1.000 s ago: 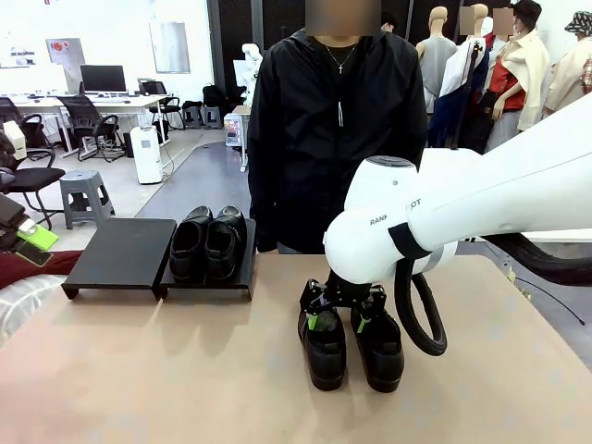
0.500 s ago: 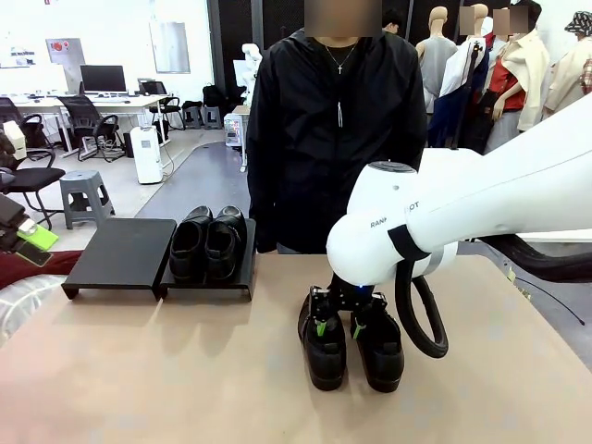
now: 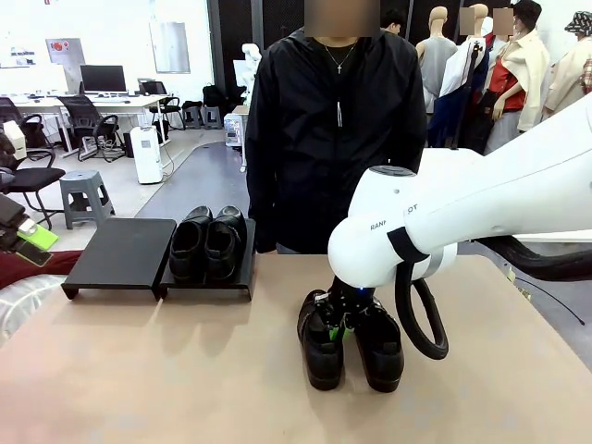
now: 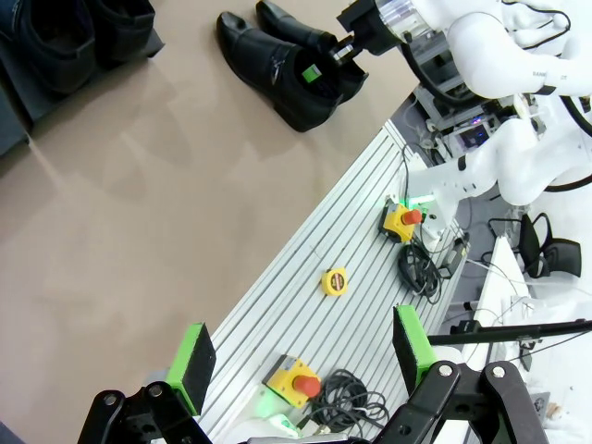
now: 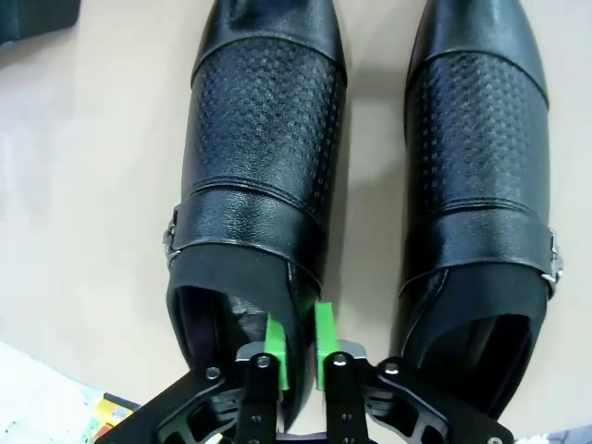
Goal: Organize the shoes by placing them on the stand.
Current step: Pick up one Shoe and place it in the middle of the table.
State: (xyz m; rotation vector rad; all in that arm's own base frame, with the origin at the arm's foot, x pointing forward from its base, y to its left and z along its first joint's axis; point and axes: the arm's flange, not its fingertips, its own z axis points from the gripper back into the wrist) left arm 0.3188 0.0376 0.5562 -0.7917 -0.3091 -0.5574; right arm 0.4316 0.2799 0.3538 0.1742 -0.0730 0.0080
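I'm standing by while the white right arm [image 3: 499, 199] is leaning in over the tan tabletop [image 3: 157, 370]. Its black right gripper [image 5: 299, 350] is pointing straight down at two glossy black leather dress shoes lying loose, side by side, near the middle of the table.

Its green pads [image 5: 275, 347] are drawn almost together and are pinching the inner side wall of the left loose shoe [image 5: 264, 157] at the collar. One finger is sitting inside the shoe's mouth and the other is standing in the narrow gap between the two shoes. The right loose shoe [image 5: 476, 157] is lying just beside it, parallel and not touched by the fingers. Both are resting sole-down with their toes pointing toward the person in a black jacket [image 3: 338, 129], who is standing at the far edge.

The low black flat-topped stand [image 3: 120, 252] is sitting at the far left of the table, well apart from the loose shoes. A matching pair of black shoes [image 3: 206, 245] is standing on its right-hand platform, close together.

Off to the robot's left, the left gripper [image 4: 303, 356] is hanging above the ribbed grey rail [image 4: 305, 296] along the table's near side. Its green-padded fingers are spread wide apart and are gripping nothing.
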